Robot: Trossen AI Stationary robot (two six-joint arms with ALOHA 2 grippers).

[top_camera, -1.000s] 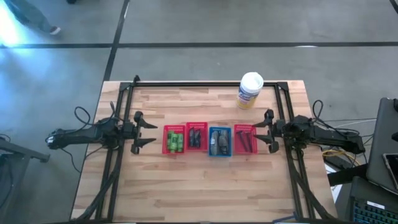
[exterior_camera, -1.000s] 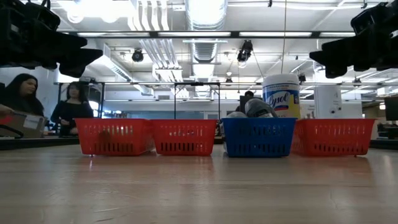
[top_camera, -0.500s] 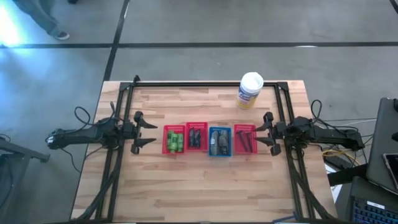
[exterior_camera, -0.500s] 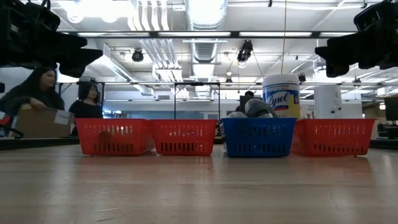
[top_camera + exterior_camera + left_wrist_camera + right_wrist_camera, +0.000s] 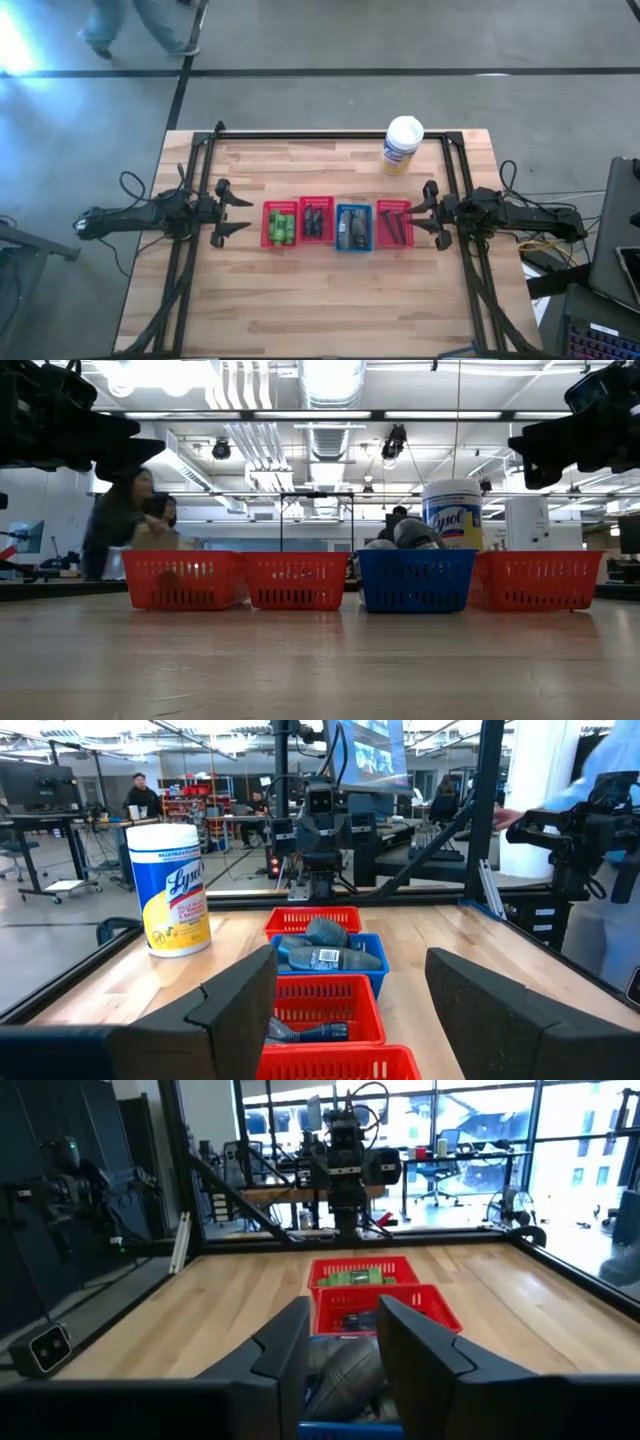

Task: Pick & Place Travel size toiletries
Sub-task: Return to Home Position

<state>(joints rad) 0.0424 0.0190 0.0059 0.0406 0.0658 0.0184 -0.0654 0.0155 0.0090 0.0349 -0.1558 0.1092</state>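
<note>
Above table point(image 5: 330, 290), right end effector point(image 5: 433, 213) open

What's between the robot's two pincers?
In the high view, three red baskets and a blue basket sit in a row between the left pincer and right pincer.

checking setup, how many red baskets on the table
3: leftmost red basket, second red basket beside it, rightmost red basket past the blue basket. None seems hidden.

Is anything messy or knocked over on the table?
Nothing spilled or tipped. The red baskets and blue basket sit in a straight row, and the white canister stands upright. Only the grey tubes heap above the blue basket's rim.
</note>
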